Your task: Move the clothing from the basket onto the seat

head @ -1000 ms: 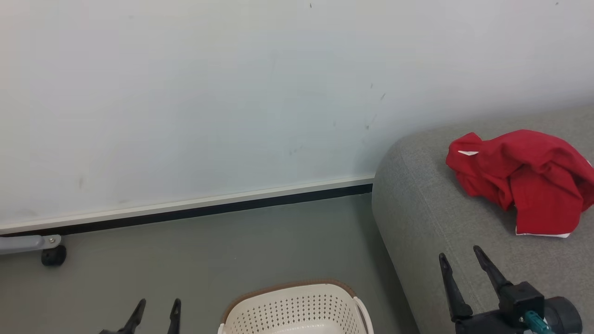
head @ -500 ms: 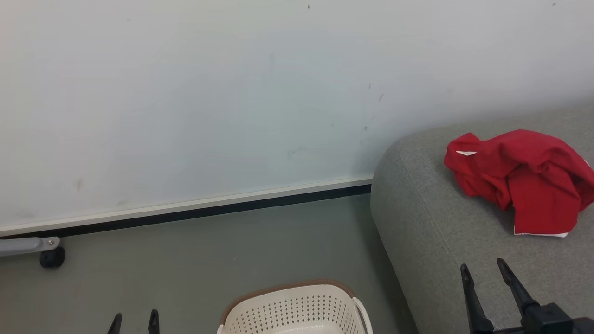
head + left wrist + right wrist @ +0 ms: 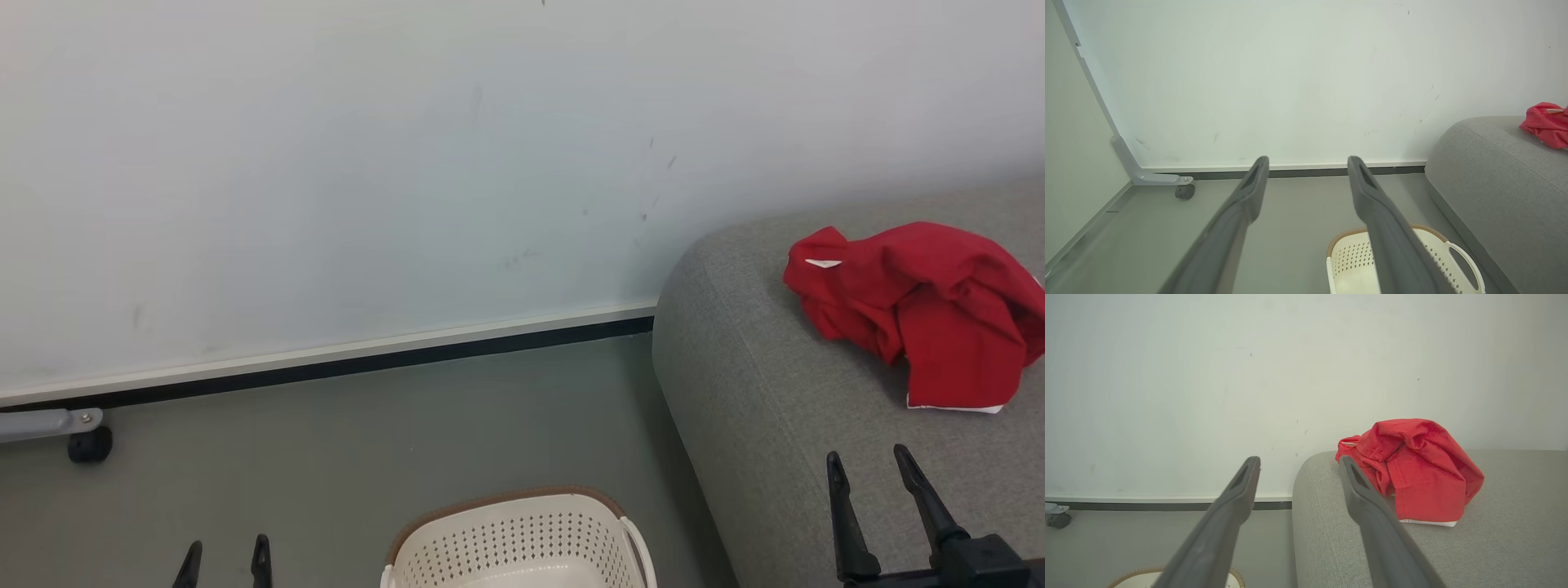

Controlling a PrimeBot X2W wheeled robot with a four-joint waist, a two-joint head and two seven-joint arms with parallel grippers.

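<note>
The right gripper point(image 3: 867, 456) hangs with its two dark fingers spread wide and nothing between them, over the near part of the seat point(image 3: 759, 392). The left gripper point(image 3: 229, 545) is likewise spread and empty, above the grey floor point(image 3: 326, 457) to the left of the basket point(image 3: 522, 543). The clothing point(image 3: 918, 306) (a crumpled red heap with a white label and white hem) lies on the seat, beyond the right gripper and apart from it. The basket stands on the floor beside the seat's rounded end
</note>
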